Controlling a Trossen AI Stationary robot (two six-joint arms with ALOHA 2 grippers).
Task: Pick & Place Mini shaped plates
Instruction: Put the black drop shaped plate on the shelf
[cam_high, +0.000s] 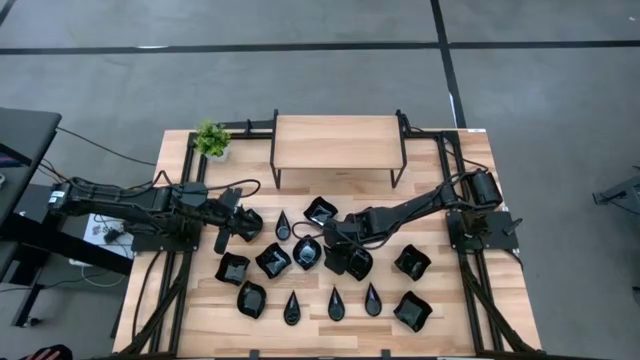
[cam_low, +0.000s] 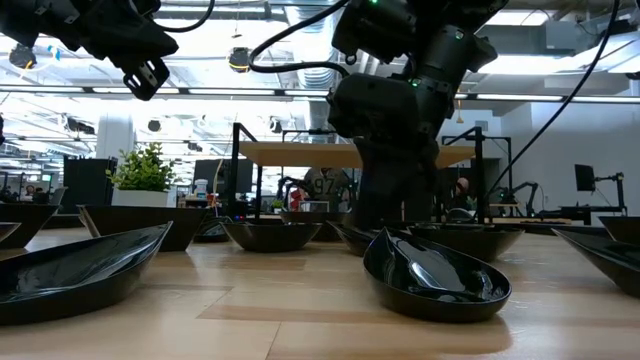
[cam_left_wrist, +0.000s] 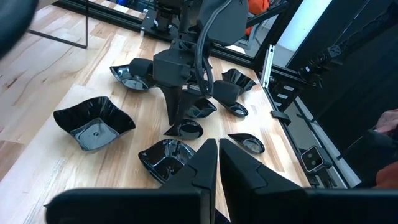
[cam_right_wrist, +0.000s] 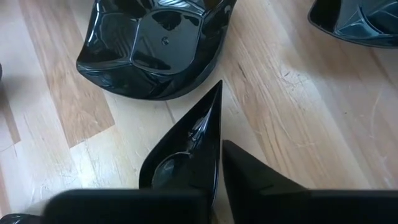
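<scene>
Several glossy black mini plates lie on the wooden table (cam_high: 200, 330): teardrop ones (cam_high: 336, 303), squarish wavy-rimmed ones (cam_high: 272, 260) and roundish ones (cam_high: 251, 298). My right gripper (cam_high: 333, 243) reaches down among the middle plates and is shut on a teardrop plate (cam_right_wrist: 180, 155); it also shows in the left wrist view (cam_left_wrist: 176, 118). A squarish plate (cam_right_wrist: 155, 43) lies just beyond it. My left gripper (cam_left_wrist: 217, 155) is shut and empty, raised over the table's left part (cam_high: 222, 240) above a plate (cam_high: 246, 222). My right gripper holds the teardrop plate by its long straight rim (cam_right_wrist: 214, 134), which runs along the gap between the two fingers; the bowl spreads out to one side and hides that finger. The fingers point down from above. In the left wrist view the plate (cam_left_wrist: 185, 129) sits low at the table; I cannot tell whether it is clear.
A low wooden shelf (cam_high: 335, 142) on black legs stands at the table's far middle. A small green potted plant (cam_high: 211, 139) stands at the far left corner. Black frame rails (cam_high: 470, 250) run along both sides. More plates (cam_high: 412, 262) lie toward the right and near edge.
</scene>
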